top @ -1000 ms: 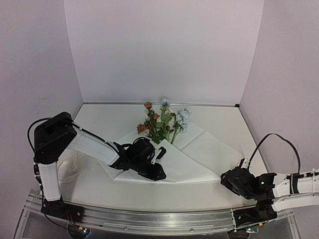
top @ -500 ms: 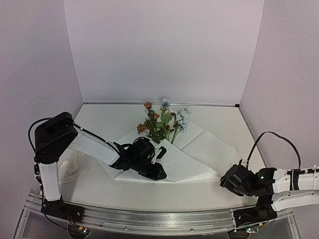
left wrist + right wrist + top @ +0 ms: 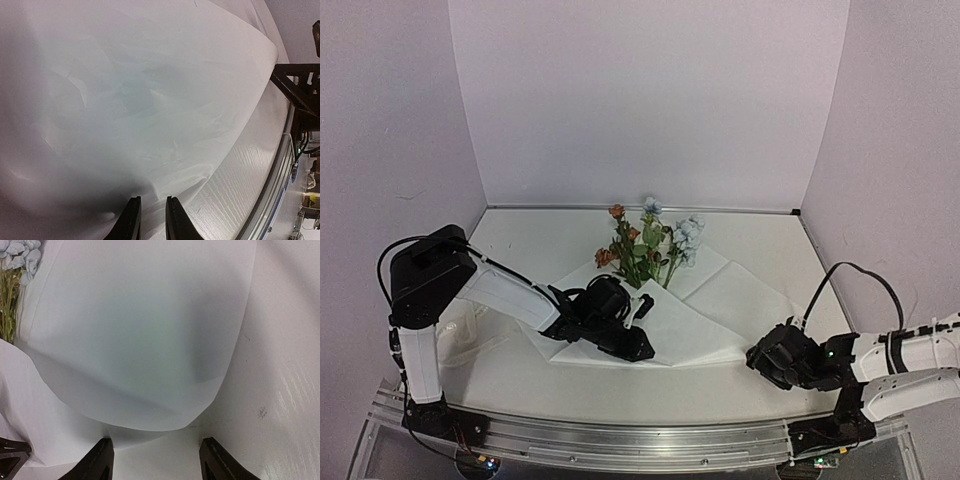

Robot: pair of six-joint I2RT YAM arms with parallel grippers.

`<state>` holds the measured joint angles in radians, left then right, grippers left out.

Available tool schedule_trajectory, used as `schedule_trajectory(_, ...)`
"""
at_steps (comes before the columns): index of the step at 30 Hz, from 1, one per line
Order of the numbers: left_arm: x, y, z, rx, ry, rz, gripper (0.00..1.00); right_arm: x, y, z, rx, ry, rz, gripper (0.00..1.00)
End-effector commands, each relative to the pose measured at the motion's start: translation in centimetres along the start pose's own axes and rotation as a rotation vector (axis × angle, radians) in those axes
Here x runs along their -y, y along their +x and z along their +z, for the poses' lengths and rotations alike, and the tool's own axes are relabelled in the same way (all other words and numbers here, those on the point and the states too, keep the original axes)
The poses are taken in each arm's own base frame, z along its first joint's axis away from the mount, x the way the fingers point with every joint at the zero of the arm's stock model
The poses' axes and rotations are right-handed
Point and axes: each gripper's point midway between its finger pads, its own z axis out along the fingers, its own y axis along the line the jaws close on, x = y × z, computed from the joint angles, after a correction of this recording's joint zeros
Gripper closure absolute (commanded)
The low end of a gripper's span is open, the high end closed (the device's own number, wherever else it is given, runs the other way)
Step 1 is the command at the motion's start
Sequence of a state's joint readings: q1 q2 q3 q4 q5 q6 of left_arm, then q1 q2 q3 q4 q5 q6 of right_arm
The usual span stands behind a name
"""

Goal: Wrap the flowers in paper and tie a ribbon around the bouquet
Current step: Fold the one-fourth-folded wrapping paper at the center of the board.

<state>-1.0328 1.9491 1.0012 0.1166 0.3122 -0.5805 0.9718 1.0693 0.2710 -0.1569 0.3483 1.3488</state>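
One white table (image 3: 760, 238) carries the paper (image 3: 745, 300) — a large sheet spread at its centre, one flap folded over the stems of the flowers (image 3: 645, 245), whose orange and pale blue blooms project past the sheet's far edge. Left gripper (image 3: 152, 216): jaws narrow at the folded flap's near edge, whether they pinch it cannot be told. Right gripper (image 3: 156, 450) — jaws wide and empty, low over the table just short of the sheet's right corner.
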Motion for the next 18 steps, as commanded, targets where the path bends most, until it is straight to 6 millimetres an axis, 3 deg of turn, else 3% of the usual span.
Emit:
schedule_trajectory(1, -1.8, 1.3, 0.7, -0.038, -0.051, -0.033, 0.80, -0.9, -0.8, 0.6, 0.063, -0.027, 0.016, 0.45)
schedule_trajectory(8, -1.8, 1.3, 0.5, -0.036, -0.049, -0.035, 0.80, -1.2, -1.7, 1.0, 0.138, -0.059, -0.008, 0.64)
schedule_trajectory(16, -1.7, 1.2, 0.5, -0.032, -0.048, -0.037, 0.80, -2.6, -2.4, 0.4, 0.163, -0.103, -0.075, 0.99)
schedule_trajectory(18, -1.5, 1.1, 0.4, -0.030, -0.045, -0.038, 0.80, -2.9, -2.5, 0.1, 0.167, -0.116, -0.096, 1.00)
